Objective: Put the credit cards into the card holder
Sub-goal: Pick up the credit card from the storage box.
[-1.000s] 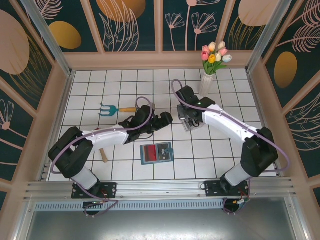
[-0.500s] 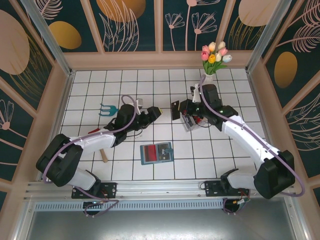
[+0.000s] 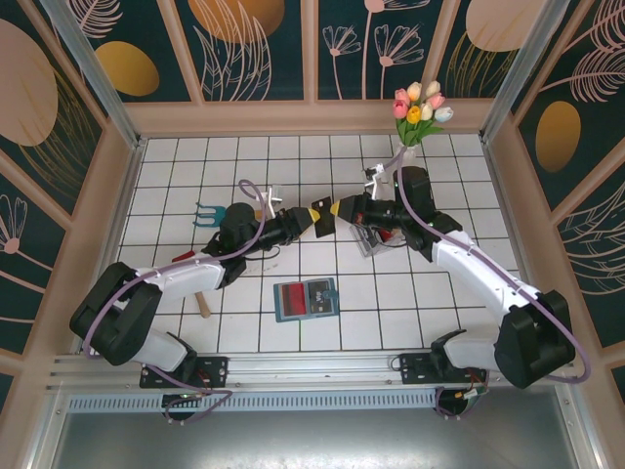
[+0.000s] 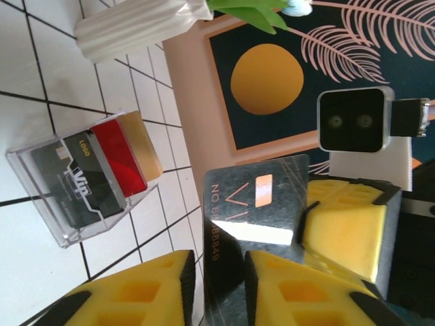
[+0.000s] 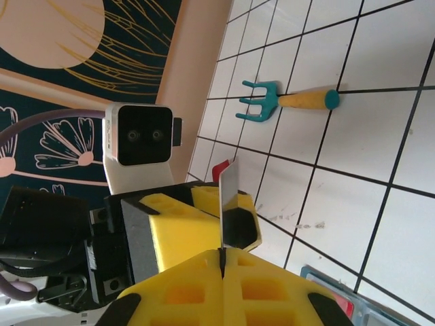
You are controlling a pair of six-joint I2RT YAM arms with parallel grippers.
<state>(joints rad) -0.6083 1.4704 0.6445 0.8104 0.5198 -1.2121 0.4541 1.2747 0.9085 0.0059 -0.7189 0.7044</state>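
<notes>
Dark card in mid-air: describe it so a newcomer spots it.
Left of the tulip vase, the left gripper and right gripper meet above the tiles. The dark glossy card sits between their yellow fingers, unlike the cards in the clear rack.

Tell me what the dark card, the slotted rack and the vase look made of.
Dark card: glossy, perhaps metal or metallised plastic; it mirrors light in a bright patch. Slotted rack: clear hard plastic, likely acrylic; the cards show through its walls. Vase: white, matte, ribbed; ceramic or plastic, cannot tell.
</notes>
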